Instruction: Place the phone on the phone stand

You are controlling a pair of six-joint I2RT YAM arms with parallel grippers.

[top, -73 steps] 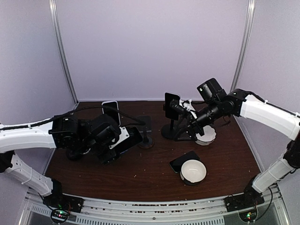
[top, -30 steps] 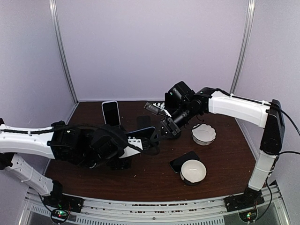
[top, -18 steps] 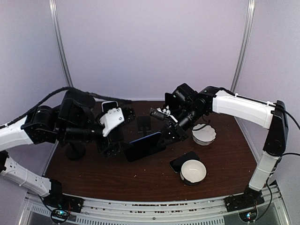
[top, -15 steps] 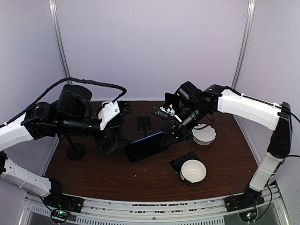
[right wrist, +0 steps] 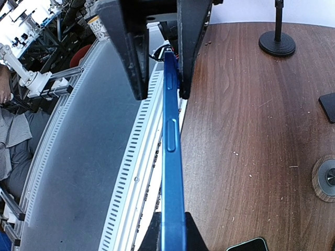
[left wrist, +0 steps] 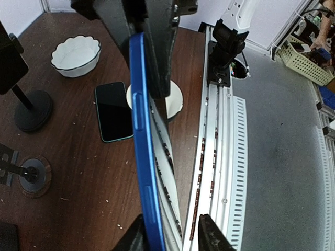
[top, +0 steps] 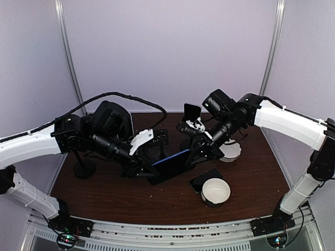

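Brown table below; blue phone is held mid-air, clamped at one end by right gripper. Other end is straddled by left gripper, grip untellable. Phone judged stiff, slick, fragile; flat faces should be pinched.

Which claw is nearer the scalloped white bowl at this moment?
Right. The right claw grips the blue phone at its end just left of the scalloped bowl. The left claw is at the phone's opposite end, further left.
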